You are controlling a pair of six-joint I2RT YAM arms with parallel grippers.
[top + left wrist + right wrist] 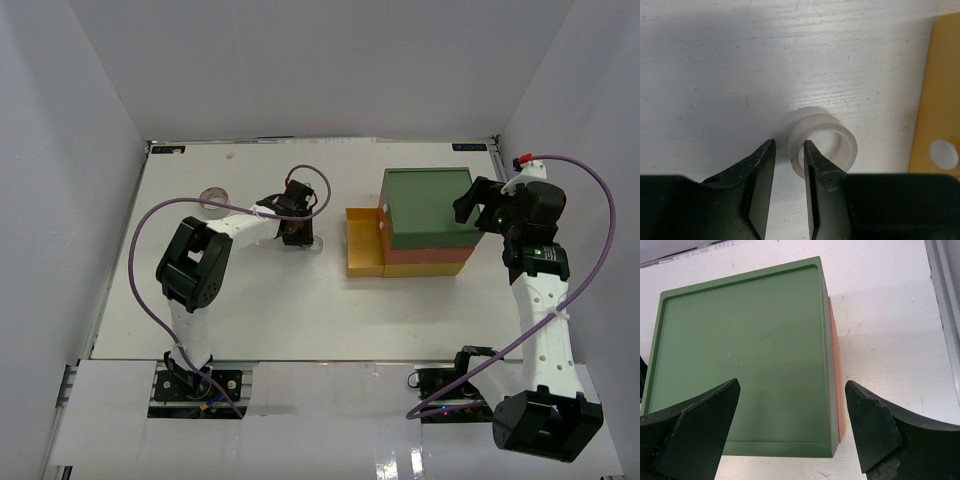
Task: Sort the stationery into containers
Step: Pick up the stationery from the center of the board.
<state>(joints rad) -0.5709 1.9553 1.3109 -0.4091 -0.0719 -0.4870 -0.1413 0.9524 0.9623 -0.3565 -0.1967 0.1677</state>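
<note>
2 white arms (540, 310), black joints (190, 268), purple cables (137, 262), black wedge-shaped gripper fingers (757, 175).

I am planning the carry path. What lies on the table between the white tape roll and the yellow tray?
Nothing: the table between the white tape roll and the yellow tray is bare, as the left wrist view shows clearly.

left gripper (789, 143) barely parted, right gripper (792, 385) — spread wide

White scuffed table (250, 310), pale enclosure walls (300, 60) around, metal rail (945, 315) at edge
</note>
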